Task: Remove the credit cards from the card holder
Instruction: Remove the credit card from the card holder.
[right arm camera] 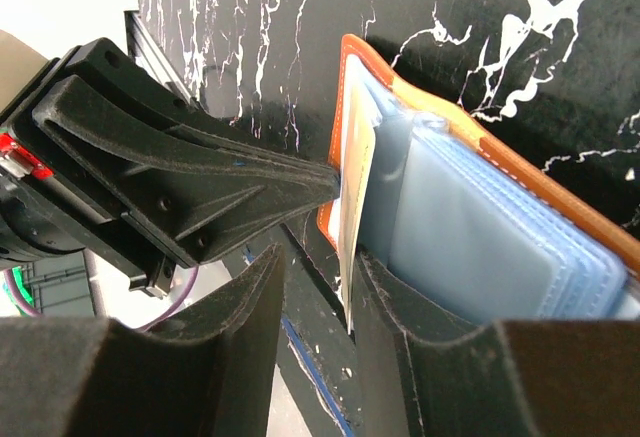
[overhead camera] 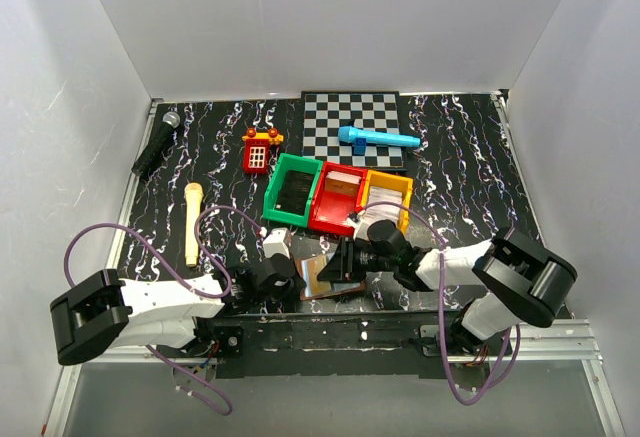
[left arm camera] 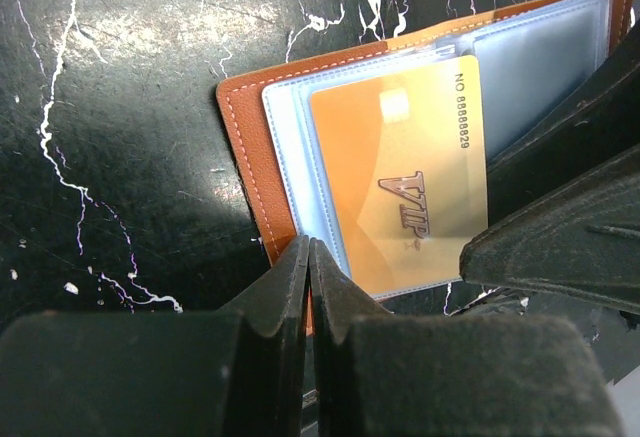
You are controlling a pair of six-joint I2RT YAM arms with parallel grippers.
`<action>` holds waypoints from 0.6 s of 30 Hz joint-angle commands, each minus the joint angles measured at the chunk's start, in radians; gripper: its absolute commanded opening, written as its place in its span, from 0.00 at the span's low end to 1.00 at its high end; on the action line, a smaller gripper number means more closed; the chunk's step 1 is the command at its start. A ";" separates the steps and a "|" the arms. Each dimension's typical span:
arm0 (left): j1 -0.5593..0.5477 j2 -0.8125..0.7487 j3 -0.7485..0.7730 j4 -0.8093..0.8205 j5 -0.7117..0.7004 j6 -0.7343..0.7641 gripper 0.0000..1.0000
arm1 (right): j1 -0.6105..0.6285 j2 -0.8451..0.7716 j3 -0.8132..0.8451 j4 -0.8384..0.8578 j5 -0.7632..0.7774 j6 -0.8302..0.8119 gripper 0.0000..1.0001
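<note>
White walls on three sides; black white-veined marble tabletop.

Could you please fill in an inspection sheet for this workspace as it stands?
Surface: black white-veined tabletop.
Job's things: brown leather-like card holder lies open; gold VIP card sits in its clear pocket.
Clutter: green, red and orange plastic bins, chequered mat, blue toy microphone, black microphone, small red toy.
Hands: left hand shut on the holder's edge; right hand open astride the card's edge.
Cables: purple cables loop by both arms.
Surroundings: white walls.
</note>
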 commanded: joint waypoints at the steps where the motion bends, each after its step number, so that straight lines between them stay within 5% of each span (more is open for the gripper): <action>1: -0.002 0.003 -0.042 -0.092 0.001 -0.001 0.00 | -0.006 -0.046 -0.012 0.022 -0.014 -0.003 0.40; 18: -0.002 0.008 -0.045 -0.094 -0.003 -0.010 0.00 | -0.022 -0.076 -0.032 0.010 -0.005 -0.006 0.35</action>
